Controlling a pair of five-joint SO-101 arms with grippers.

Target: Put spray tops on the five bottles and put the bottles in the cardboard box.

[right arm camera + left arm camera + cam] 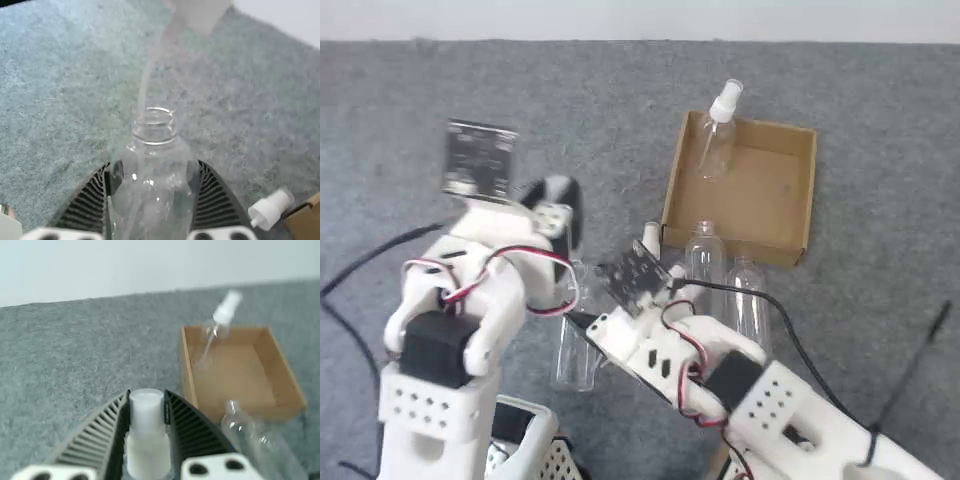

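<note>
In the lower middle of the left wrist view, the left arm's fingers (112,432) are closed narrow on a white spray top (146,435). Its dip tube (149,75) hangs down to the mouth of a clear open bottle (154,132). The right arm's fingers (95,200) clamp that bottle's shoulder, lower centre of the high view. The cardboard box (788,215) sits upper right on the grey worktop (440,90), with one capped bottle (717,135) in it. Two bare bottles (703,258) are just below it in the frame, and a loose spray top (270,207) lies beside its corner.
</note>
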